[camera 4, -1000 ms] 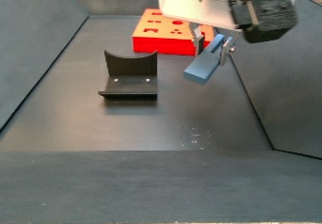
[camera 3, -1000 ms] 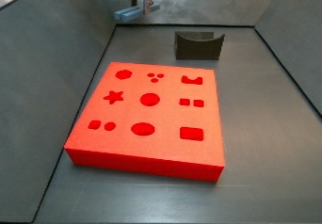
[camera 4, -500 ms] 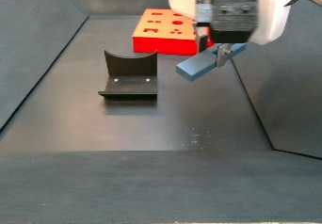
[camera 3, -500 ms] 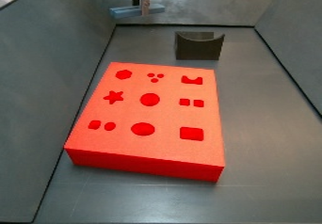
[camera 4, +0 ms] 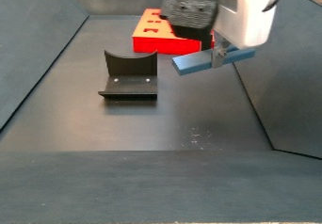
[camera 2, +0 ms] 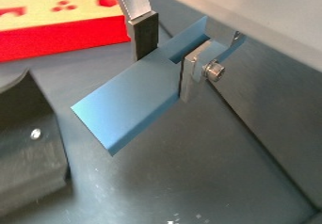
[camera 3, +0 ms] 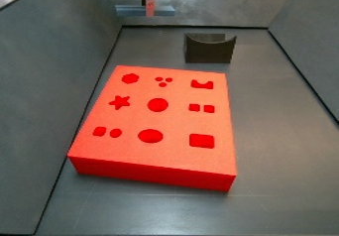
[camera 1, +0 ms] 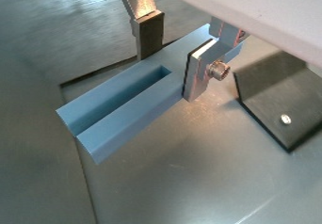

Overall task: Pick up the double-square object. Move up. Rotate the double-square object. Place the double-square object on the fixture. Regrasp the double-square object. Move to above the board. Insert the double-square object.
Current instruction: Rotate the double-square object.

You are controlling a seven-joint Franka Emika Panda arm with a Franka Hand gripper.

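The gripper [camera 2: 169, 51] has flat silver jaws, dark pads, a screw; white housing.

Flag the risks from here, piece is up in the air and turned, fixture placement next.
1. The gripper pinches the double-square object at one end only; most of it sticks out unsupported, so it could pivot or slip between the fingers.
2. The fixture has a wide, shallow cradle; a tilted piece may catch its rim.
3. The board sits close behind the arm in a side view; a swing could clip it.
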